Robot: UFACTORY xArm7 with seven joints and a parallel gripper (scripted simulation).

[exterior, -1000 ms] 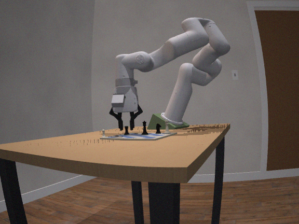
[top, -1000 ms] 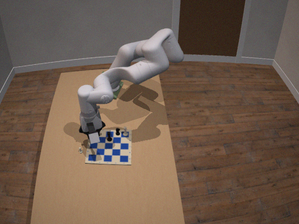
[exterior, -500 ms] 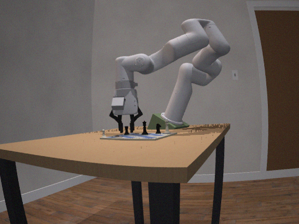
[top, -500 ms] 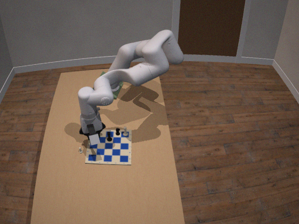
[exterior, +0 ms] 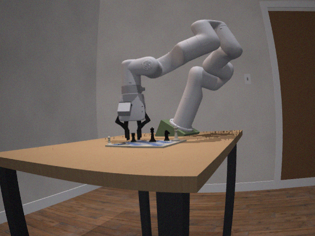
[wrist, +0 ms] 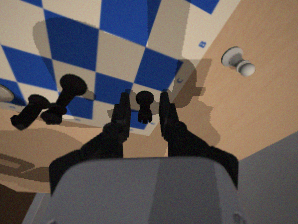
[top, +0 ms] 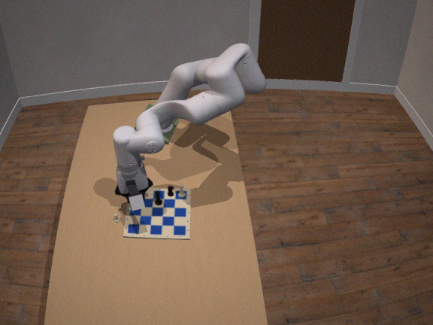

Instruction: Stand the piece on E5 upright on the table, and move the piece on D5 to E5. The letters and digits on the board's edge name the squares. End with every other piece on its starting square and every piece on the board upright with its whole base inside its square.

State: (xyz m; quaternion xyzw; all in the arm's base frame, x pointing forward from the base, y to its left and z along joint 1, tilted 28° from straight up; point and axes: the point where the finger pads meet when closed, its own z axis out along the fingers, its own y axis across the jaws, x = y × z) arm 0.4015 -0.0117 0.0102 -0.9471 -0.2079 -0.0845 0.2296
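A small black rook point(wrist: 144, 103) stands upright on an edge square next to the corner square of the blue-and-cream chessboard point(wrist: 116, 30). The gripper point(wrist: 144, 116) straddles it, fingers partly apart on either side, seemingly not touching it. A white pawn point(wrist: 238, 62) stands upright on the table point(wrist: 235, 115) just beside the board. The edge markings are too small to read.

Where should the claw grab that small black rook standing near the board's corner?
Around the narrow stem under the flat top of the small black rook, coming straight down from above. It stands upright, and the gripper already has one finger on each side, open.
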